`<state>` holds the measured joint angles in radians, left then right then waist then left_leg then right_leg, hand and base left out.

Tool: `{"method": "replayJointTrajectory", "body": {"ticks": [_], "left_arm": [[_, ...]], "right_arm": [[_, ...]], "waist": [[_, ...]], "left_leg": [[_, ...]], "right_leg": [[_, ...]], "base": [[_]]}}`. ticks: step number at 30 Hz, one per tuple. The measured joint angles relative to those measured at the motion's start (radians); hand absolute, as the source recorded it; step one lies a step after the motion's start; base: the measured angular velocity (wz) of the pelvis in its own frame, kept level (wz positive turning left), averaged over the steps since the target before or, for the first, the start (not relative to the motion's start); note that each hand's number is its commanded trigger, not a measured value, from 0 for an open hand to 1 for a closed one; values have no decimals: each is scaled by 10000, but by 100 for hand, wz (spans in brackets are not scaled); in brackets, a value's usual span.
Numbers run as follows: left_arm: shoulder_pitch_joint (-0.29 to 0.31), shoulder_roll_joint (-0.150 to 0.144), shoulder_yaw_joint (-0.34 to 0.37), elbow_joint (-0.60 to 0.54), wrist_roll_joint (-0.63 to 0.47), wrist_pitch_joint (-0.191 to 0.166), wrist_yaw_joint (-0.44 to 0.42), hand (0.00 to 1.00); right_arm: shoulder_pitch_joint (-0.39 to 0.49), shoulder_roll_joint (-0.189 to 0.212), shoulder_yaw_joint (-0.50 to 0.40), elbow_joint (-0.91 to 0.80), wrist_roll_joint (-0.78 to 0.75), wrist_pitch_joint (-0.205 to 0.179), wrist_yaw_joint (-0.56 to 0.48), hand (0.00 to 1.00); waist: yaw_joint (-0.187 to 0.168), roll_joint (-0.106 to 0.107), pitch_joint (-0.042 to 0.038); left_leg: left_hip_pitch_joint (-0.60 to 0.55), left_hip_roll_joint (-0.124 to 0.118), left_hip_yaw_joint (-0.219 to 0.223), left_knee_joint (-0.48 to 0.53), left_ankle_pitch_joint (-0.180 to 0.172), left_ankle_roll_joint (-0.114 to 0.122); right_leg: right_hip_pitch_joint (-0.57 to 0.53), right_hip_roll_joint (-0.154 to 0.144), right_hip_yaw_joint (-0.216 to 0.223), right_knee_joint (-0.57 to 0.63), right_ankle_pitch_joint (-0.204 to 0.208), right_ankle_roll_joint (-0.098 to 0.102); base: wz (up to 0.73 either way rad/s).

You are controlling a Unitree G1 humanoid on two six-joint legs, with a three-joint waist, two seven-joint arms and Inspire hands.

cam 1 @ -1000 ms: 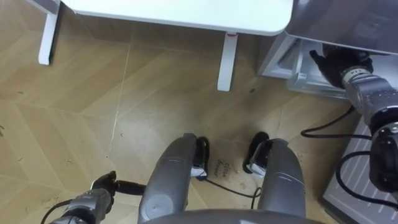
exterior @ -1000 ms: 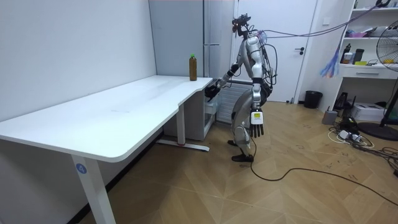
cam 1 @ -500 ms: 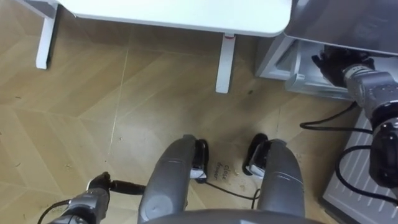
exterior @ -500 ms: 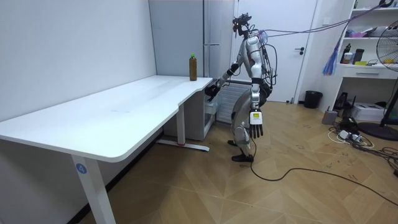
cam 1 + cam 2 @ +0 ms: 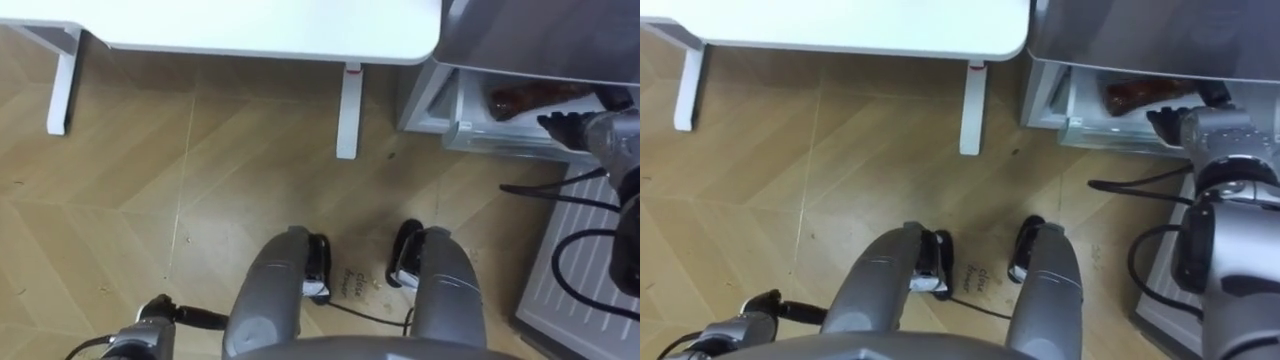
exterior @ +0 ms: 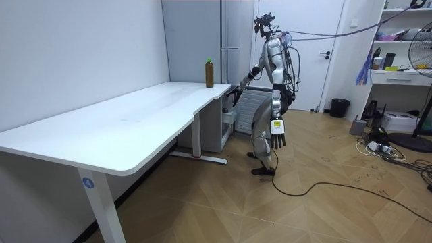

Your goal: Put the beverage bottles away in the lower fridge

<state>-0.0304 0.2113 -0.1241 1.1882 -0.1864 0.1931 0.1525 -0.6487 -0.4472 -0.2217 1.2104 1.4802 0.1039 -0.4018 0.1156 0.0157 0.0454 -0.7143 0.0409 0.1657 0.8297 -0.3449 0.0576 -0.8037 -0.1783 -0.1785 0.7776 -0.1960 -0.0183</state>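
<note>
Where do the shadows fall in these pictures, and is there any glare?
Left eye view: the table throws a soft dark band on the floor under its edge; the open lower part of the fridge is lit enough to show a brown bottle lying inside. Room view: even light, faint shadow beneath the table, no strong glare.

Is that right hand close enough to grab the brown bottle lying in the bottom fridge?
Probably yes. The right hand is at the mouth of the open lower fridge, just beside the brown bottle, and nothing stands between them.
</note>
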Motion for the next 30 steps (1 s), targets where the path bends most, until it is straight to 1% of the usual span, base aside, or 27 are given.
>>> {"method": "replayJointTrajectory", "body": {"ticks": [6,8,10,11,12,13,15,16,17,23,25,26,27,28,29,30], "left_arm": [[1,-1,-16,-9,-215,-11,135,0],[0,1,-13,-11,-343,-24,136,0],[0,7,-21,-12,-714,-57,135,0],[0,16,-20,-9,-810,-74,127,0],[0,32,-20,10,-934,-124,94,0],[12,34,-20,20,-986,-166,29,0],[14,52,14,46,-1094,-216,-132,0],[16,55,14,62,-1154,-242,-177,0],[16,56,13,59,-1165,-252,-195,0],[12,59,40,-3,-1156,-325,-570,0],[9,58,195,-63,-1161,-350,-788,0],[13,54,309,-68,-1168,-367,-837,0],[19,55,499,-70,-1318,-424,-930,0],[69,57,712,-87,-1369,-472,-1028,0],[107,58,806,-119,-1360,-493,-1058,0],[211,56,1045,-184,-1359,-502,-1113,0]], "right_arm": [[3,0,0,-30,36,-215,-355,0],[12,0,0,-48,37,-218,-402,0],[46,12,13,-59,46,-222,-444,0],[88,27,13,-59,41,-222,-441,0],[189,67,13,-59,13,-228,-427,0],[315,102,13,-59,3,-243,-408,0],[523,130,13,-64,-18,-267,-276,0],[662,129,16,-70,-46,-272,-191,0],[714,129,19,-70,-68,-272,-161,0],[1227,141,35,-93,-716,-230,327,0],[1519,213,36,-117,-910,-186,662,0],[1612,234,35,-131,-1018,-167,780,0],[1884,283,43,-292,-1190,-154,1006,0],[2326,384,54,-677,-1250,-145,1239,0],[2581,459,58,-989,-1232,-132,1340,0],[3048,611,58,-1503,-1198,-93,1585,0]], "waist": [[-30,-10,-6],[-44,-20,-15],[-35,-13,-23],[-32,-12,-29],[-28,-37,-48],[-28,-38,-81],[-9,-73,-127],[-10,-133,-180],[-14,-154,-195],[-38,-177,-209],[-46,-204,-205],[-57,-232,-215],[-93,-287,-215],[-87,-380,-254],[-74,-410,-258],[-108,-451,-270]], "left_leg": [[81,10,28,-31,-22,-34],[80,39,46,-35,-22,-35],[106,171,55,-63,-22,-37],[132,195,50,-79,-23,-39],[226,235,40,-160,-16,-45],[312,332,22,-250,-11,-53],[442,352,29,-385,2,-72],[522,351,62,-472,3,-73],[570,349,86,-521,5,-74],[1425,317,269,-1207,14,-79],[1845,297,359,-1555,30,-95],[1951,279,379,-1665,54,-116],[2221,213,383,-1959,126,-139],[2492,170,444,-2256,182,-155],[2624,169,485,-2386,198,-170],[2869,179,529,-2585,209,-187]], "right_leg": [[42,57,65,-9,1,-4],[43,83,70,-45,14,-21],[145,193,23,-236,109,-39],[204,234,-1,-321,135,-40],[331,285,-41,-478,189,-43],[475,319,-115,-644,235,-48],[639,403,-121,-866,311,-32],[679,403,-99,-926,321,-16],[716,406,-94,-973,332,-9],[1407,421,-93,-1523,413,60],[1751,449,-88,-1745,416,91],[1835,443,-82,-1765,410,101],[2048,430,-79,-1927,407,128],[2226,443,-29,-2087,410,148],[2322,455,-15,-2156,412,153],[2518,512,4,-2305,413,159]], "base": [[-2],[-5],[-9],[-6],[-4],[-4],[-7],[-8],[-9],[-10],[-8],[0],[0],[-5],[-13],[-14]]}}
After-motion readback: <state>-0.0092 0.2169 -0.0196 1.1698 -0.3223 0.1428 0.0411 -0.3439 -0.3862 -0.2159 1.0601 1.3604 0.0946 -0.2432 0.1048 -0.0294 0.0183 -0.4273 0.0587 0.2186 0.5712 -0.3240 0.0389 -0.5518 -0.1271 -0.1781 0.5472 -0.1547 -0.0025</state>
